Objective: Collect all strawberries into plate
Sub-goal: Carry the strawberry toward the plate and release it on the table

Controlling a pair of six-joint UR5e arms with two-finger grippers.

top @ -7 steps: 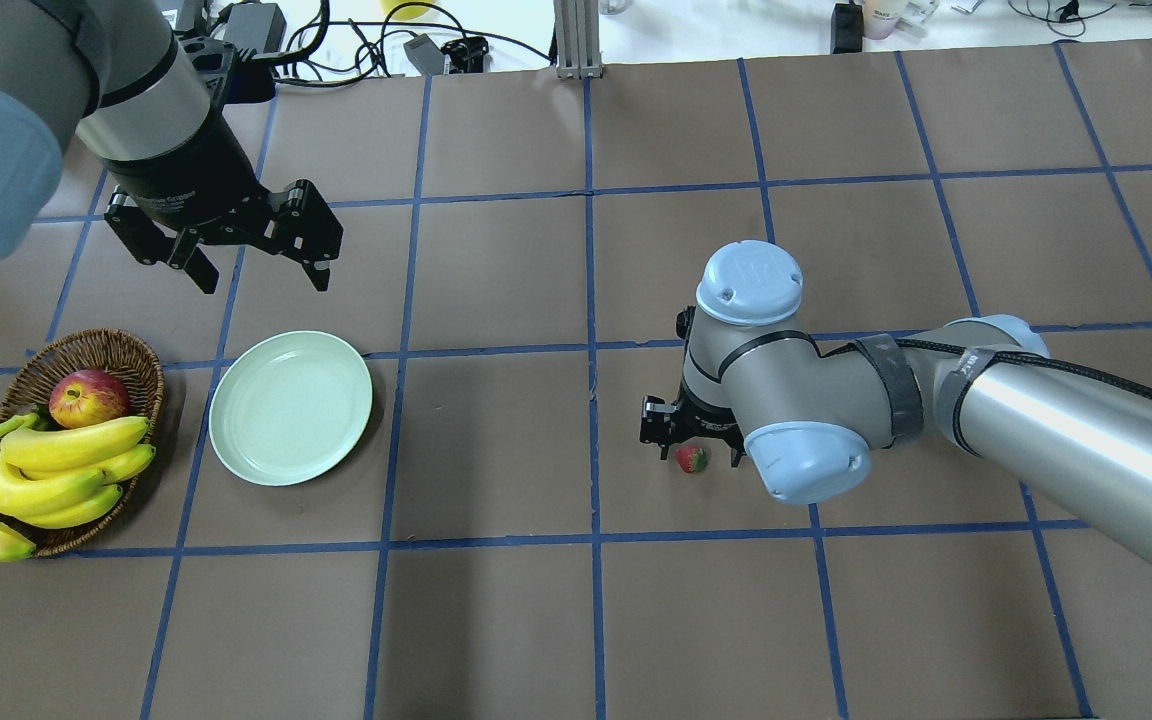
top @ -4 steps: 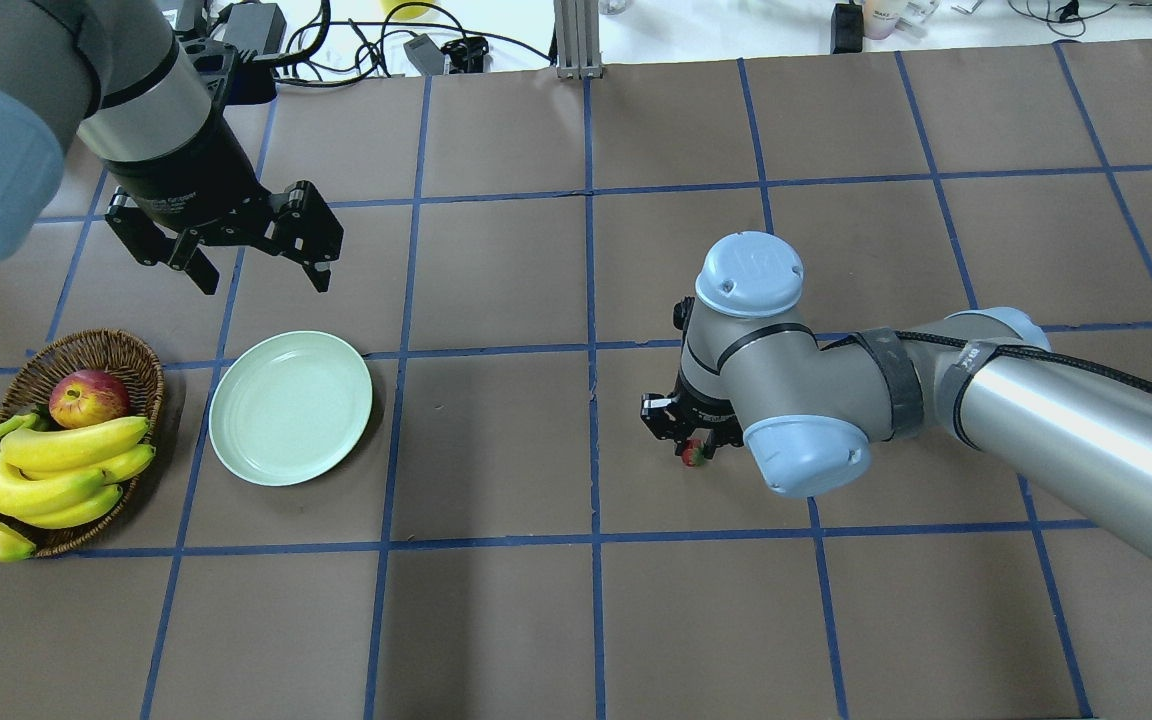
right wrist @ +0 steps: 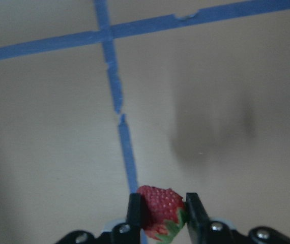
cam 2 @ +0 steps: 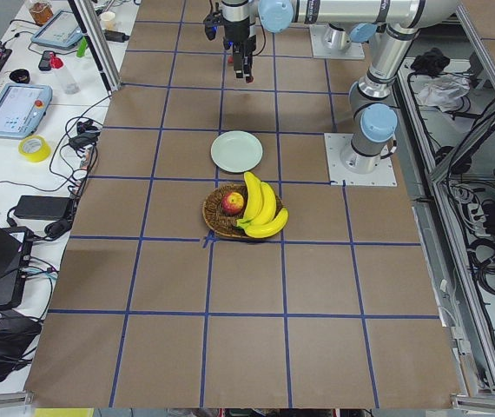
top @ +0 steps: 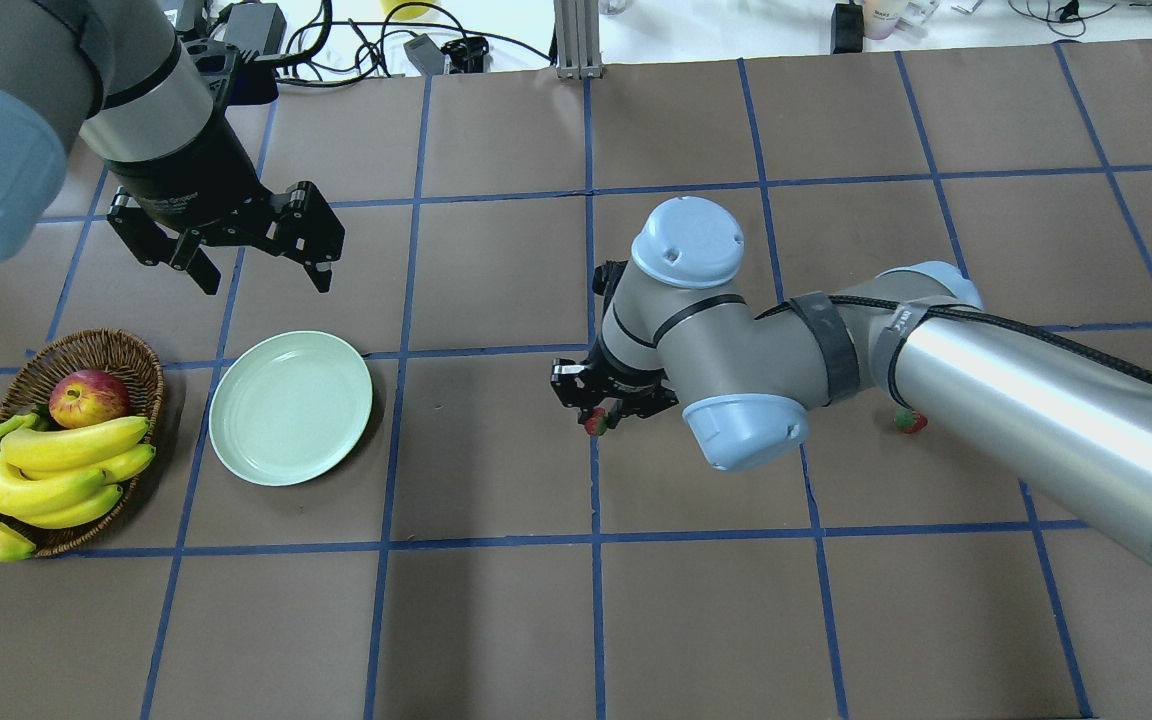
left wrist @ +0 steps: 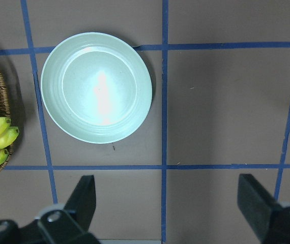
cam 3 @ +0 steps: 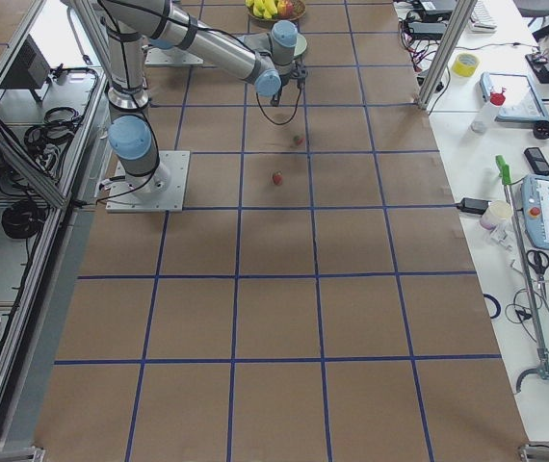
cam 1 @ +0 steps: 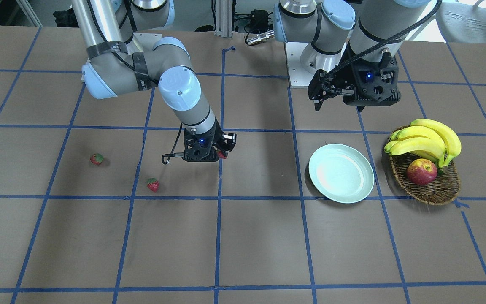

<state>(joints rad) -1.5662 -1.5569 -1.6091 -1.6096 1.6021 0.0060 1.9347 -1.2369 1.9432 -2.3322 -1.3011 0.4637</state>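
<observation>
My right gripper (top: 598,420) is shut on a small red strawberry (top: 595,425) with a green cap and holds it just above the table near the middle; the right wrist view shows the strawberry (right wrist: 160,209) pinched between the fingers (right wrist: 134,208). Two more strawberries (cam 1: 96,158) (cam 1: 153,184) lie on the table behind the right arm; one shows in the overhead view (top: 910,422). The pale mint plate (top: 291,407) sits empty to the left. My left gripper (top: 264,282) hovers open and empty beyond the plate (left wrist: 96,87).
A brown wicker basket (top: 86,350) with bananas (top: 56,470) and a red-yellow apple (top: 88,397) stands left of the plate. Cables and gear lie along the far table edge (top: 376,50). The brown table carries a blue tape grid.
My right gripper closed on the strawberry, lifted it and carried it left toward the plate. A strawberry behind the arm has come into view. The left gripper has stayed put.
</observation>
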